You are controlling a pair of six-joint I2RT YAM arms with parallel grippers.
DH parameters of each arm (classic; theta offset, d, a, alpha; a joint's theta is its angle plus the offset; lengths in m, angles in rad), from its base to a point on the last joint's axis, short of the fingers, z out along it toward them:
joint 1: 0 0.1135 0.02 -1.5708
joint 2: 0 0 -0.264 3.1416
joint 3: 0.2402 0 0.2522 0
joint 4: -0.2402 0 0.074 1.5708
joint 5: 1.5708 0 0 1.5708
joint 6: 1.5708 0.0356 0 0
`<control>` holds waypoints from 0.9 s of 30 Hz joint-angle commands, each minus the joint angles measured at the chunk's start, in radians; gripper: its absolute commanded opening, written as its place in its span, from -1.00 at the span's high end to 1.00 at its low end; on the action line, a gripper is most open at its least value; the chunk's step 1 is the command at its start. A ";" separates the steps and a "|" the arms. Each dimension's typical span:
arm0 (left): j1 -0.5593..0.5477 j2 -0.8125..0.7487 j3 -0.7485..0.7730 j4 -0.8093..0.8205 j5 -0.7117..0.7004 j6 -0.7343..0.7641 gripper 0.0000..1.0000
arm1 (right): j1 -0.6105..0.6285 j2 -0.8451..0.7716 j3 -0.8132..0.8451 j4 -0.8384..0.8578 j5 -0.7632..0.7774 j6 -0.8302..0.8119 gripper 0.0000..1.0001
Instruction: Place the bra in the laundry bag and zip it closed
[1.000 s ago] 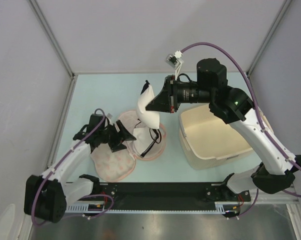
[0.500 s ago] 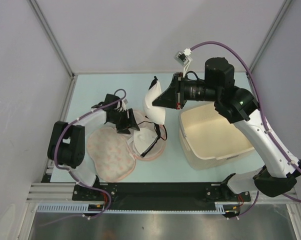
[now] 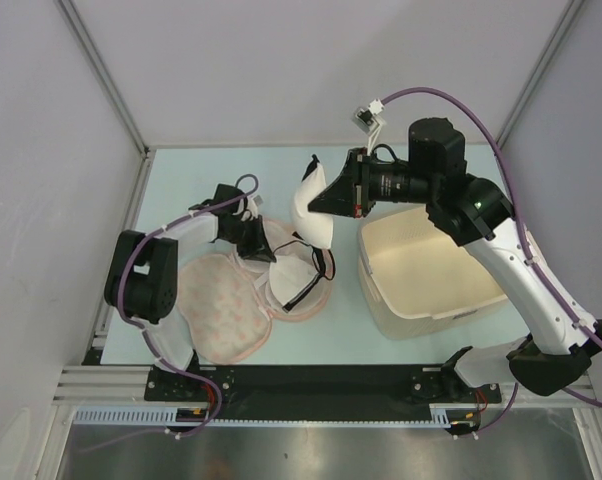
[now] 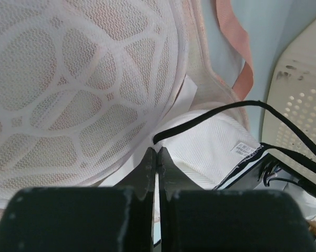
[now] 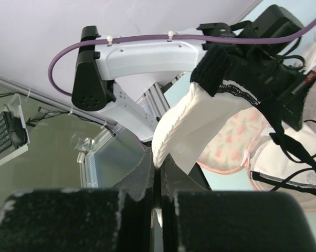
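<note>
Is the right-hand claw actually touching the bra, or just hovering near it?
Touching. The right wrist view shows the right gripper shut on the edge of the bra, with the white cup pinched between its fingertips.

Laundry bag [image 3: 221, 318] lies unzipped, spread open on the desk [image 3: 206, 172]: peach patterned half left, mesh-lined half right. Bra [image 3: 314, 214], cream with black straps: one cup pinched upright in my right tool [image 3: 327, 198], other cup resting in the right half.

Basket [image 3: 431, 270] just beside laundry bag [image 3: 226, 315]
</note>
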 commanded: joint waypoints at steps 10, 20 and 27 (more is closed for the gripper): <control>0.173 -0.347 -0.190 0.293 -0.118 -0.261 1.00 | -0.026 0.072 0.096 -0.174 0.168 -0.077 1.00; 0.199 -0.450 -0.391 0.649 -0.284 -0.522 1.00 | -0.024 0.224 0.192 -0.256 0.293 -0.057 1.00; 0.199 -0.526 -0.552 0.801 -0.445 -0.664 1.00 | -0.026 0.339 0.243 -0.254 0.323 -0.040 1.00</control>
